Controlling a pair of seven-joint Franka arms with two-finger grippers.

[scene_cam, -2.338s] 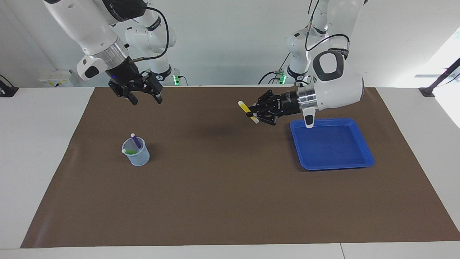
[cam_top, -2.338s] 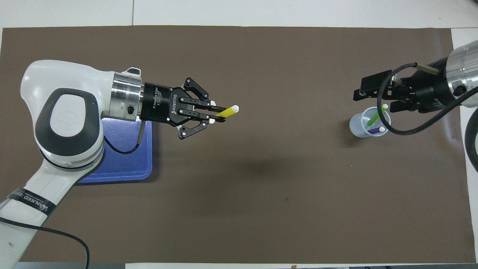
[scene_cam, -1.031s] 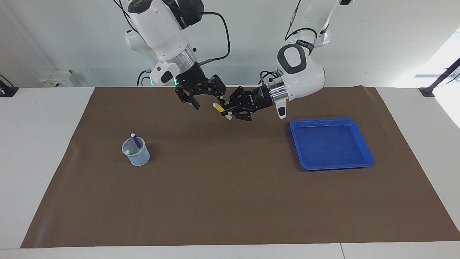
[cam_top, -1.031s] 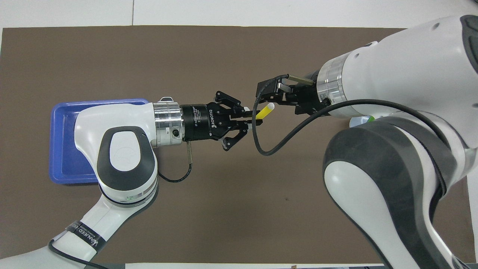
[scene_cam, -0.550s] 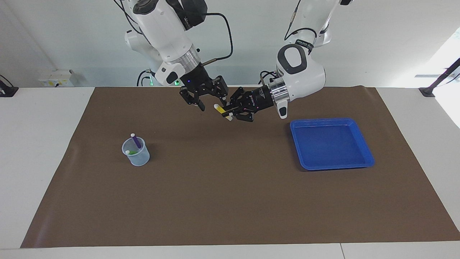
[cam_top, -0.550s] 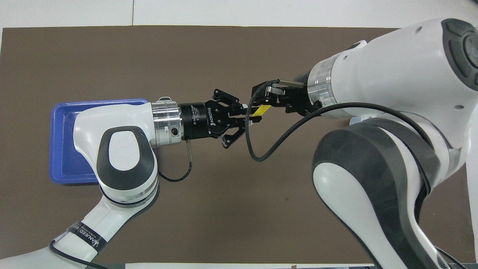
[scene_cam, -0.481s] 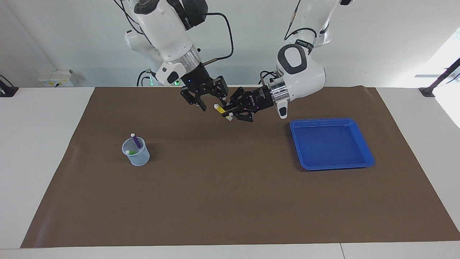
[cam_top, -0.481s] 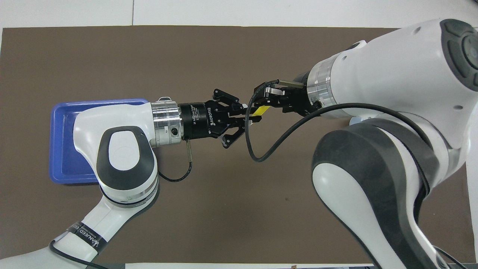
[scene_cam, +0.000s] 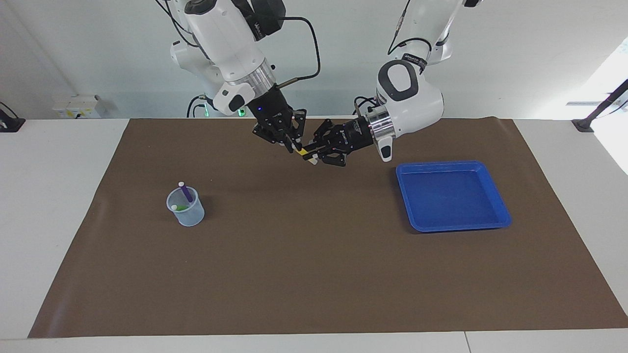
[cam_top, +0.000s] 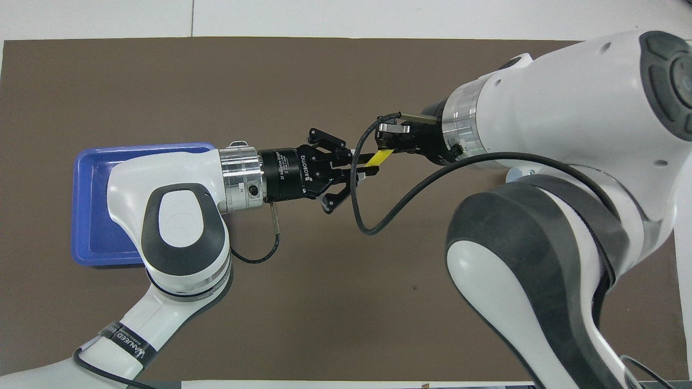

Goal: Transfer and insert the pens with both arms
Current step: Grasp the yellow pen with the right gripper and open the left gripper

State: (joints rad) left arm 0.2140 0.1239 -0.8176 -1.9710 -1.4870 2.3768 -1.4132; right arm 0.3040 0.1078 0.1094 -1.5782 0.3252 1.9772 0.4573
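Observation:
The yellow pen [scene_cam: 301,151] hangs in the air over the middle of the brown mat, between both grippers; it also shows in the overhead view [cam_top: 380,157]. My left gripper [scene_cam: 310,156] [cam_top: 370,169] is shut on one end of it. My right gripper [scene_cam: 293,145] [cam_top: 387,142] is shut on the other end, and the pale tip is hidden between its fingers. The purple pen [scene_cam: 186,192] and the green pen [scene_cam: 178,208] stand in a clear cup [scene_cam: 187,212] toward the right arm's end of the table.
A blue tray [scene_cam: 454,226] [cam_top: 89,216] lies on the mat toward the left arm's end, with nothing in it. In the overhead view the right arm covers nearly all of the cup. My two white arms stand at the table's edge.
The right arm swung from over the cup to the mat's middle, the left gripper carried the yellow pen to meet it, and the right gripper's fingers have just closed on the pen's free end.

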